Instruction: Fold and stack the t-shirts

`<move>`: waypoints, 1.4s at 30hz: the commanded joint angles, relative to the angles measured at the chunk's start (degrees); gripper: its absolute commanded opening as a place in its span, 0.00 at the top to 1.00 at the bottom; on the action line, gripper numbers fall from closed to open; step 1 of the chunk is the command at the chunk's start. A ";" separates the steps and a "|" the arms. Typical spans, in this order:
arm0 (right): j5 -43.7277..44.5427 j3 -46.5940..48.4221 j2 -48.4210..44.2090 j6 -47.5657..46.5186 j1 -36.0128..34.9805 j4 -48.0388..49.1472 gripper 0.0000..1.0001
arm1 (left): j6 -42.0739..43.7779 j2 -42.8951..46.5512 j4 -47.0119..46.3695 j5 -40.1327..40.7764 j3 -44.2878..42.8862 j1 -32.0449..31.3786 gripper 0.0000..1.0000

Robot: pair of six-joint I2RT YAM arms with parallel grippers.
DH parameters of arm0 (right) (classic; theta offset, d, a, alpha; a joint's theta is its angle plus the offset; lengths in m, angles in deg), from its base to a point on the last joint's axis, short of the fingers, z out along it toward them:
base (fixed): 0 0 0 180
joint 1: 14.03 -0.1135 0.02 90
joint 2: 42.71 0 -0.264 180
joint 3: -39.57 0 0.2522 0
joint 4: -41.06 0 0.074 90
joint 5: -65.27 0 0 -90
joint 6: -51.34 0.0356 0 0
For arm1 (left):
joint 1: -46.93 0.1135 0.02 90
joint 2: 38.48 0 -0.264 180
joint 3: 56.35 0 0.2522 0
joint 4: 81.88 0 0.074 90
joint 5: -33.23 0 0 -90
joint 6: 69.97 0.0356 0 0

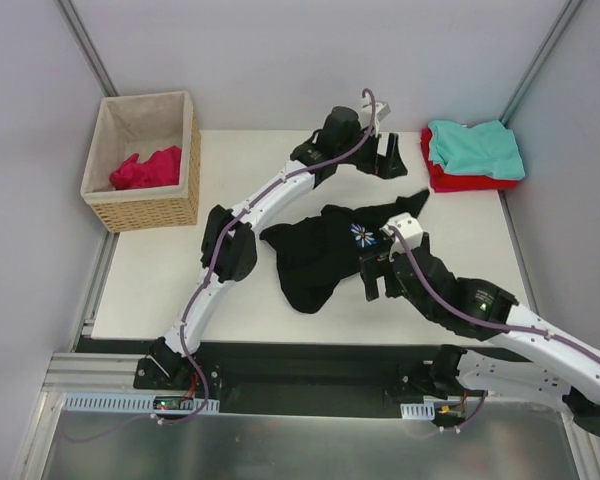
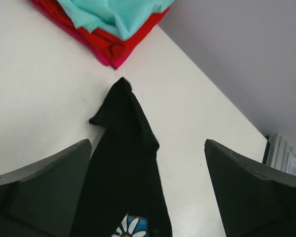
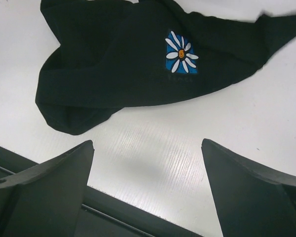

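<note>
White table (image 1: 160, 290), both arms reaching in from the near edge.

Black t-shirt (image 1: 320, 255): crumpled and unfolded at mid-table, slightly right of centre. One sleeve trails toward the far right corner.

Wicker basket (image 1: 150, 205): at the far left corner, overhanging the left edge.

Teal t-shirt (image 1: 475, 148): folded, lying on the folded red t-shirt (image 1: 460, 182). This stack sits at the far right corner.

Magenta-pink t-shirt (image 1: 148, 168): bunched inside the basket.

Left gripper (image 2: 148, 197): near the far edge, over the black sleeve. Its fingers are spread wide and grasp nothing.

Right gripper (image 3: 148, 187): toward the near edge, beside the black shirt. It is released, with bare table between its fingers.

Daisy print (image 3: 181, 53): on the black shirt, facing up.
</note>
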 commanded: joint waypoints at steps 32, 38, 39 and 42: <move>-36.83 77.37 88.47 -15.24 13.48 -5.02 0.04 | -21.37 100.16 31.79 52.95 91.32 3.45 0.01; -44.92 77.32 94.64 -11.81 13.66 -4.76 0.04 | -20.93 102.09 32.14 53.91 92.29 3.62 0.01; -45.54 75.82 94.21 -11.38 13.66 -4.06 0.04 | -20.76 102.18 32.23 54.09 92.29 3.71 0.01; -45.11 69.41 92.01 -11.02 13.66 -1.07 0.02 | -20.49 102.10 32.32 54.18 92.21 3.97 0.01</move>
